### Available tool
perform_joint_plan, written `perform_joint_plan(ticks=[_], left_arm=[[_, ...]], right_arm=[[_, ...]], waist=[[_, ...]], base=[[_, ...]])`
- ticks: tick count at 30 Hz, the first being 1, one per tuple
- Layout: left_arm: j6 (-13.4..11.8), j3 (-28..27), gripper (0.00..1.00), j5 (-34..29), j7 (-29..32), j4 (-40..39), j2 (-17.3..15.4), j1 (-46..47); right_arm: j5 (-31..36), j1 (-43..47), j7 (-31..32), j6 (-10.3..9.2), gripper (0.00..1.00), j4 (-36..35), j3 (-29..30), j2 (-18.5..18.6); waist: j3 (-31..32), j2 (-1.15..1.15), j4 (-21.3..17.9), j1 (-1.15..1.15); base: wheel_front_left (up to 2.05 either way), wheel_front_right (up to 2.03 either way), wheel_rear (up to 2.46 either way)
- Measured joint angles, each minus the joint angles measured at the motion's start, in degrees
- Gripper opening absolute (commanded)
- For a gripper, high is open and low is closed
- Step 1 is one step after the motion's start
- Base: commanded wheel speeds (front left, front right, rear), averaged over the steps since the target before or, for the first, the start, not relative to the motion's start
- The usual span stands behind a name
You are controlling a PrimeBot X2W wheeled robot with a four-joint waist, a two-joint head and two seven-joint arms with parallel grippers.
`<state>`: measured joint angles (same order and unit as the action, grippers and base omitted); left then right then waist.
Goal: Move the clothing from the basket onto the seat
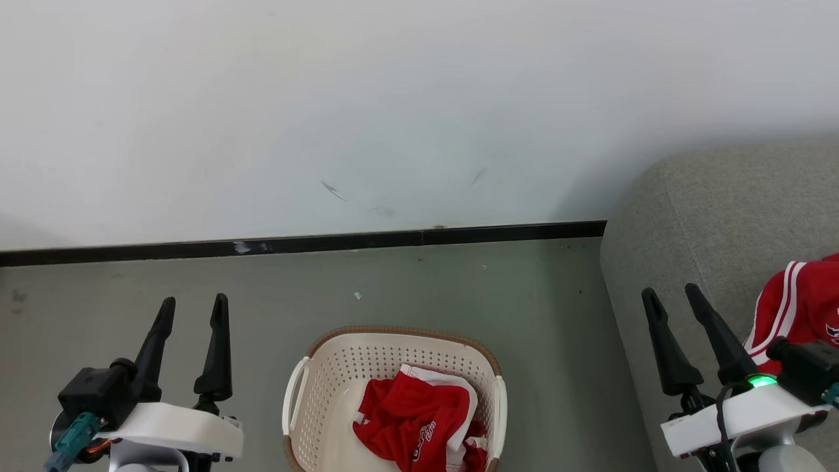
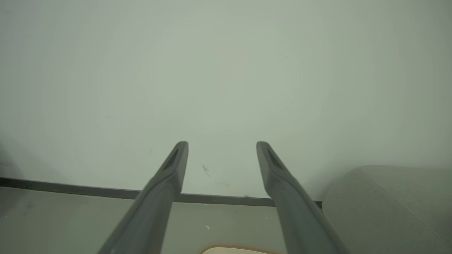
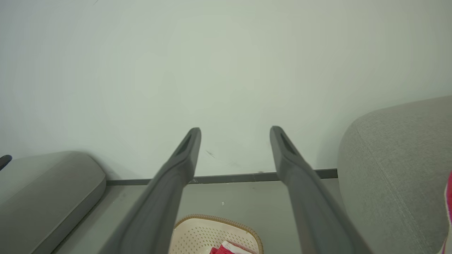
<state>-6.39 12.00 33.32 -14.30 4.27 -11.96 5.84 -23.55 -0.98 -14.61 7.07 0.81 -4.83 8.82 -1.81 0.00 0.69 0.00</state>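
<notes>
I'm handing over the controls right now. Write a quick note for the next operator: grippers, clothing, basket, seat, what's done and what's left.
Grippers: the left gripper and the right gripper are both open and empty, raised on either side of the basket.
Things: the basket stands on the floor with crumpled red clothing inside. A striped red garment lies on the seat.
Done: that garment is on the seat.
Left: lift the basket's clothing onto the seat.

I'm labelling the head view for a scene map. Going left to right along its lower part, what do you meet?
left gripper → basket with red clothing inside → right gripper → red garment on the seat
</notes>
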Motion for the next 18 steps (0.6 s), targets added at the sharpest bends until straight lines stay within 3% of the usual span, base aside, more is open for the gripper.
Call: perform_joint_plan(ticks=[18], left_arm=[[3.61, -4.17, 1.00, -4.72, -0.07, -0.70, 2.77, -1.81]], right_arm=[[1.27, 0.85, 0.00, 0.00, 1.00, -1.07, -0.33, -1.36]], waist=[[-0.51, 0.00, -1.20, 0.00]], base=[[0.00, 0.00, 0.00]])
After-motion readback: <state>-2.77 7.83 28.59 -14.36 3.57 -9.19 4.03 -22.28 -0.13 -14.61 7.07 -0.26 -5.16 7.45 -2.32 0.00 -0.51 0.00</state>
